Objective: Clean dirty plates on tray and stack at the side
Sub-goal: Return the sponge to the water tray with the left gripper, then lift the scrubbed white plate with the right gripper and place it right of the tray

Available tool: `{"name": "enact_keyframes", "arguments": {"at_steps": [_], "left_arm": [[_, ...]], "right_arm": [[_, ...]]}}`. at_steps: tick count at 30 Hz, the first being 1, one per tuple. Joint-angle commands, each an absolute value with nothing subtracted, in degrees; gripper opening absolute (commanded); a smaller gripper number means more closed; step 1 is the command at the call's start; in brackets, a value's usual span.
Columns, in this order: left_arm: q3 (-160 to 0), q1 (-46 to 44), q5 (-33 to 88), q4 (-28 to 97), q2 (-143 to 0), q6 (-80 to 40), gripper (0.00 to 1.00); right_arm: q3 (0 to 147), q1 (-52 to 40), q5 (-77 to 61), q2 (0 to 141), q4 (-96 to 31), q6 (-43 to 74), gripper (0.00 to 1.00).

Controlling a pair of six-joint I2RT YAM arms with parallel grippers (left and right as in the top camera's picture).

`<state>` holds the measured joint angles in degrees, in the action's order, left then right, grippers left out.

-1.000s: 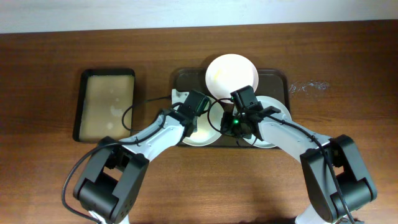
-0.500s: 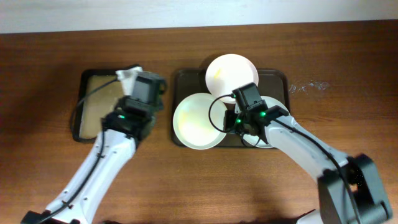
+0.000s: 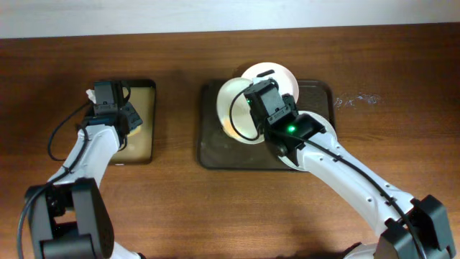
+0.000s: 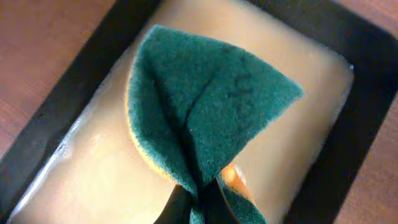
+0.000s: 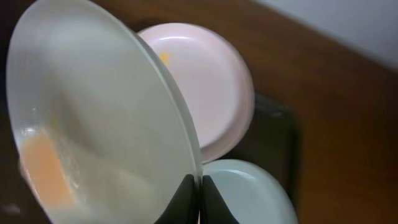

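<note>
Left gripper (image 4: 198, 200) pinched tight on a folded sponge (image 4: 205, 106): coarse green scour face, yellow foam underneath. It's over the small tray (image 4: 348, 130), black rim with glossy tan lining, left of overhead frame. Right gripper (image 5: 198, 194) clamped on the rim of the held plate (image 5: 93, 124): round, white, glossy, shallow, tilted on edge, orange smear lower left. Held plate is above the upper middle of the tray (image 3: 215, 155): dark, rectangular, rounded corners, raised rim. Second plate (image 3: 284, 72) at tray's top edge, small yellow spot. Third plate (image 3: 325, 124) on right side, partly under arm.
</note>
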<state>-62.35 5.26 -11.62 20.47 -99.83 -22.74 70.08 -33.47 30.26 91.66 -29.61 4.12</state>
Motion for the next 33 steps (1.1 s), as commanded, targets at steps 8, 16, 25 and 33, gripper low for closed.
{"name": "enact_keyframes", "arguments": {"at_steps": [8, 16, 25, 33], "left_arm": [[-62.63, 7.05, -4.32, 16.73, -100.18, -16.95, 0.8], [-62.63, 7.03, -3.84, 19.9, -86.85, -17.04, 0.99], [-62.61, 7.03, -3.84, 24.14, -86.5, -17.04, 0.99], [-62.61, 7.03, -3.81, 25.39, -86.5, -17.04, 0.99]], "right_arm": [[71.59, -47.55, 56.84, 90.26, -23.22, -16.19, 0.04], [71.57, -55.27, 69.32, 90.26, -11.35, -35.53, 0.04], [71.61, -44.49, 39.68, 87.26, -28.21, -0.82, 0.04], [71.57, -2.11, 4.73, 81.54, -36.88, 16.01, 0.04]]}}
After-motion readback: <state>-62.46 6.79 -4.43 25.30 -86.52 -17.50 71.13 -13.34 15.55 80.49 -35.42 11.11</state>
